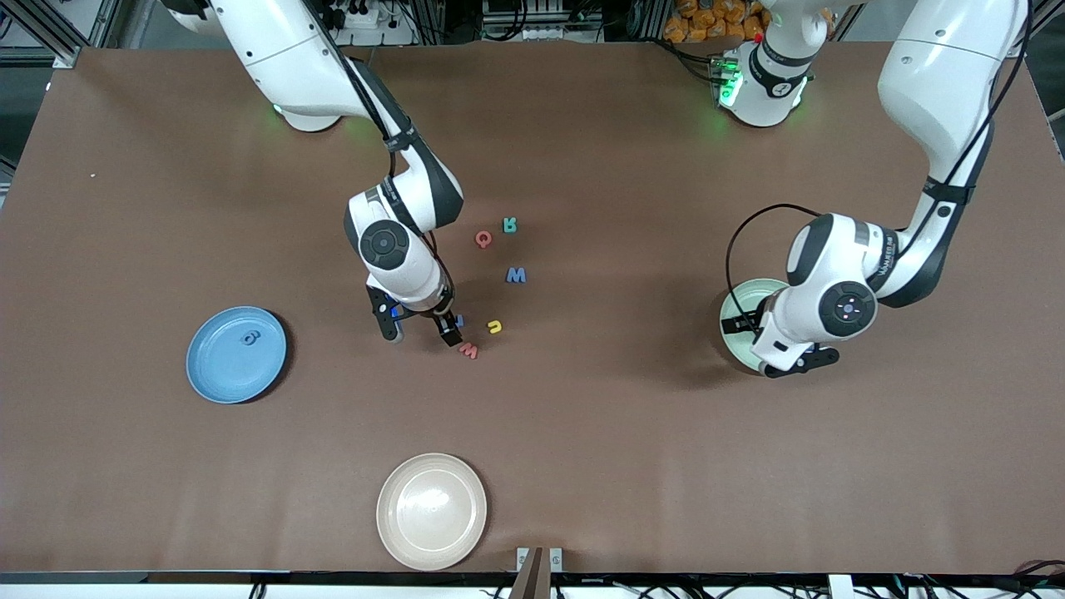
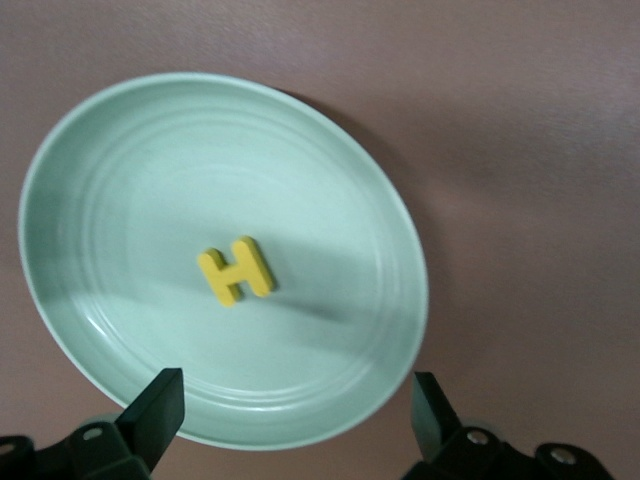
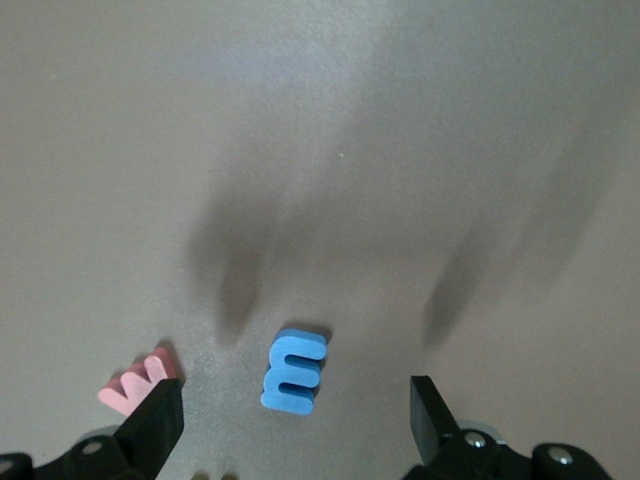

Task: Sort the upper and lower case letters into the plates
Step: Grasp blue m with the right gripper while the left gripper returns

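My right gripper is open, low over the table; in its wrist view a blue lower-case m lies between the fingers, with a red w beside one finger. Loose on the table are a red Q, teal R, blue M, yellow u and the red w. The sky blue plate holds one blue letter. My left gripper is open above the pale green plate, which holds a yellow H.
A cream-beige plate sits nearest the front camera, near the table's front edge. The sky blue plate lies toward the right arm's end, the pale green plate toward the left arm's end. The left arm covers much of the green plate in the front view.
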Tool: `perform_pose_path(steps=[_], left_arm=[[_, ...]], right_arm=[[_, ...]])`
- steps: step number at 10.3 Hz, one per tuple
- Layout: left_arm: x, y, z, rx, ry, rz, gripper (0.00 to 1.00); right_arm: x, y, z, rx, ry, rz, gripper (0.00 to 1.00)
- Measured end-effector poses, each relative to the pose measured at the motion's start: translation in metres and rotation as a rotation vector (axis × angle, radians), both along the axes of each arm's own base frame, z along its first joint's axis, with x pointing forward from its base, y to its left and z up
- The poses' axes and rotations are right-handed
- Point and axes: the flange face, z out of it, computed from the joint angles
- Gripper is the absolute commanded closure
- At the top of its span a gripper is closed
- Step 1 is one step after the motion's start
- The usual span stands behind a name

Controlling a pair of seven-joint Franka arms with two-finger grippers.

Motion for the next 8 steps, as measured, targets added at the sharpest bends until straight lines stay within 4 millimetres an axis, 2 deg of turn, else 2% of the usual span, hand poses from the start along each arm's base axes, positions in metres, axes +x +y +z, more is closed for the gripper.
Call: perform_pose_path(steps=[4, 5, 8], left_arm=[[-0.008, -0.038, 0.006, 0.003, -0.011, 0.03, 0.0], [-0.01, -0.049, 0.009, 0.001, -0.015, 0.04, 0.04], [-0.024, -0.095, 0.012, 0.014, -0.026, 0.045, 0.09]], right_arm=[[0.0, 0.0, -0.011, -0.001, -0.005, -0.037, 0.0], [0.0, 0.0, -0.014, -0.003, -0.004, -0.038, 0.0], [-0.005, 0.004, -0.026, -0.009, 0.001, -0.029, 0.0]])
